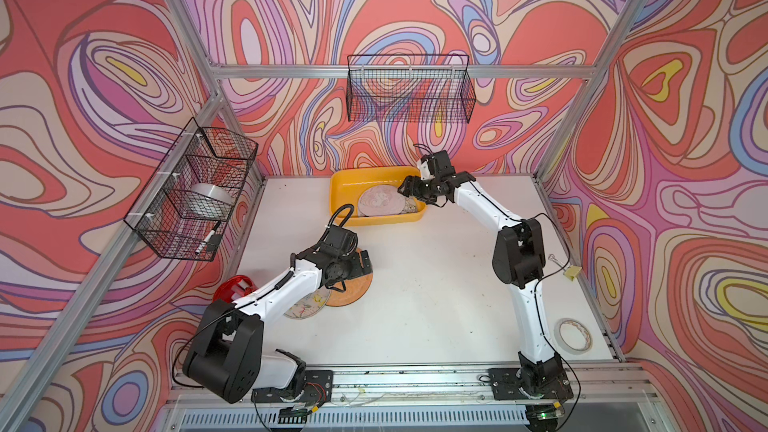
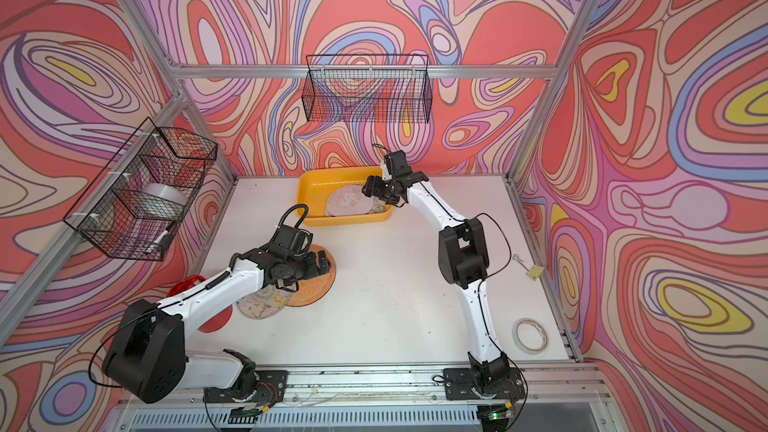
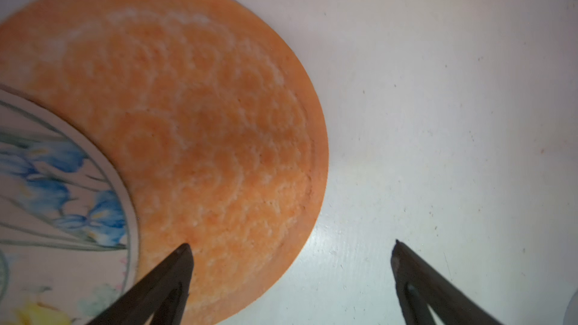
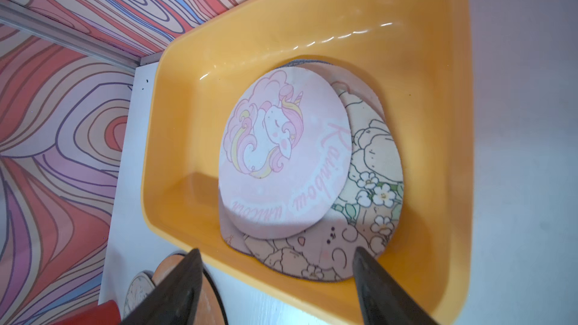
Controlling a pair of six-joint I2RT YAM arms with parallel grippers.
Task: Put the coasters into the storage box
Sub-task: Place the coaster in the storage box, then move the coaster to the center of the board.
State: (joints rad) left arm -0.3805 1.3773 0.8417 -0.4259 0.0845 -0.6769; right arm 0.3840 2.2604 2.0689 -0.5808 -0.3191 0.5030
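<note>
The plain orange textured round coaster (image 3: 194,114) lies flat on the white tabletop (image 3: 438,120), directly under the left gripper (image 3: 291,245). The gripper's jaws stand wide apart and hold nothing. One fingertip is over the disc and the other is over bare table just past its rim, so the coaster's edge falls between them. A cream floral coaster with blue flowers (image 3: 56,189) appears to overlap the orange one on the side away from the free fingertip.

The shallow yellow-orange plastic storage box (image 4: 281,26) is well ahead of this gripper, and only a corner of it shows in the left wrist view. The right gripper (image 4: 276,250) hangs over the box with its jaws parted and empty. Below it, a pink unicorn coaster (image 4: 275,151) tops a loose stack inside the box.

The left arm is clearly the nearer one to the orange disc. Because the disc is round, it has no long axis. The pickup probably depends on catching that exposed rim.
</note>
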